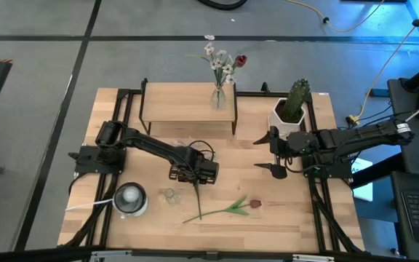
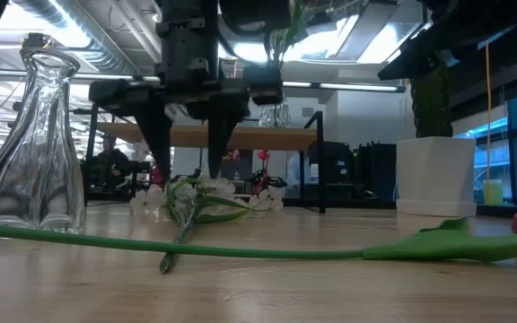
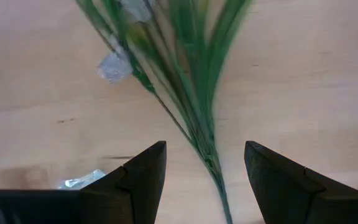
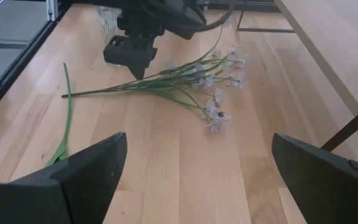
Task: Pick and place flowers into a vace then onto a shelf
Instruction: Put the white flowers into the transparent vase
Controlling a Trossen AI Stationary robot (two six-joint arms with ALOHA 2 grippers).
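- Our left hand (image 3: 205, 180) hovers wide open astride the white-blossom spray (image 4: 185, 78) lying on the desk (image 1: 297, 218).
- We judge it light and floppy, probably slippery; grip the bunched lower stems.
- Right hand (image 1: 275, 154) waits, open.

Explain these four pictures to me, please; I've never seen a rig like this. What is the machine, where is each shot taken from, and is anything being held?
This is a table robot with two dark arms, each ending in a two-finger gripper. One picture looks straight down, one looks level across the tabletop, and the other two come from cameras on each wrist. The left gripper hangs open over a white-blossom spray lying on the table, fingers either side of its stem, not yet closed. The right gripper waits open near the cactus pot, holding nothing. A red-bud stem lies loose at the front beside an empty glass vase. On the shelf at the back stands another vase with flowers in it.
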